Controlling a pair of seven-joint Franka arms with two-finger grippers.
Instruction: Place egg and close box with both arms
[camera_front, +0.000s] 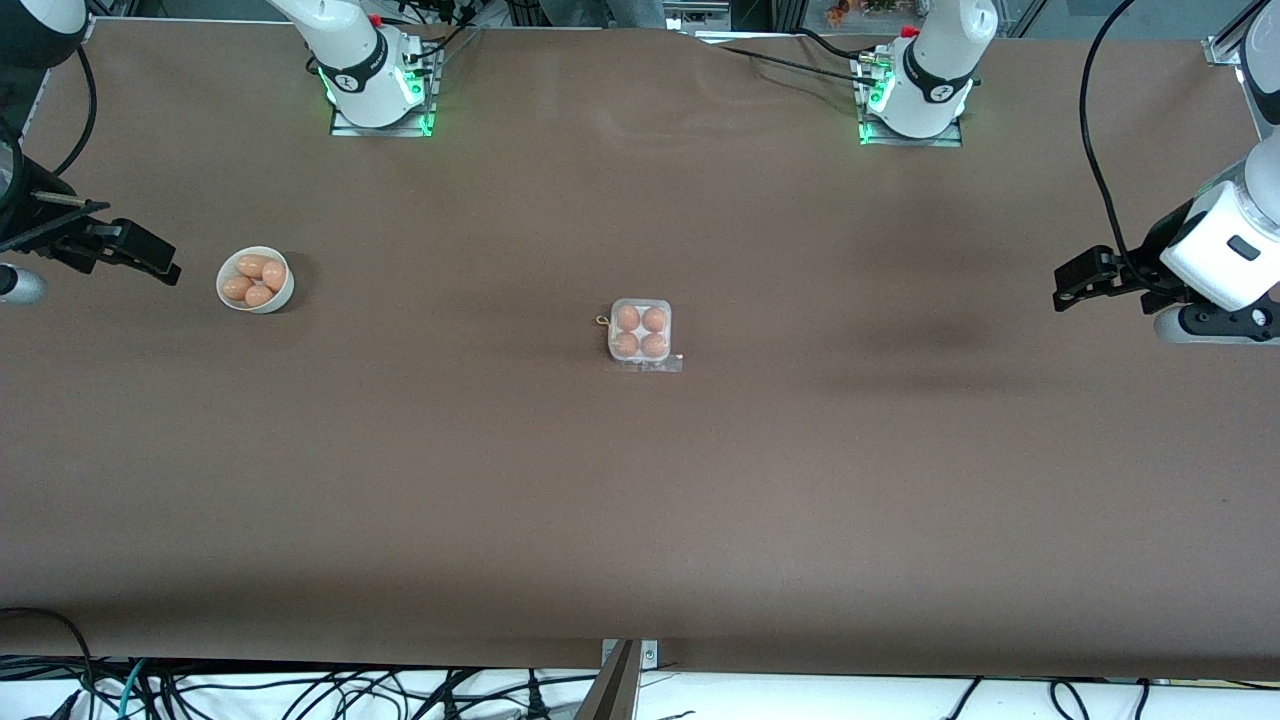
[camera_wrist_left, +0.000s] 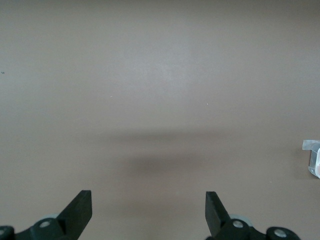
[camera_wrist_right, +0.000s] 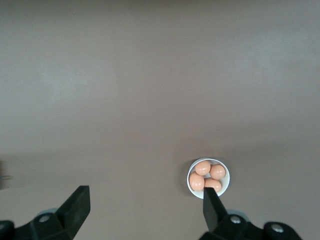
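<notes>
Box (camera_front: 641, 331) mid-table, four eggs; left hand (camera_front: 1075, 283) and right hand (camera_front: 150, 258) released over table ends.

A long brown table (camera_front: 640, 520) fills the room under even overhead light, with black cables (camera_front: 300, 695) tangled on the pale floor along its edge nearest the front camera.

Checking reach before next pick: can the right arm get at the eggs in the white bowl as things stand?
Probably yes. The right gripper hangs open over the table at its own end, close beside the white bowl, and nothing stands between them. The eggs lie uncovered in the bowl, open from above.
</notes>
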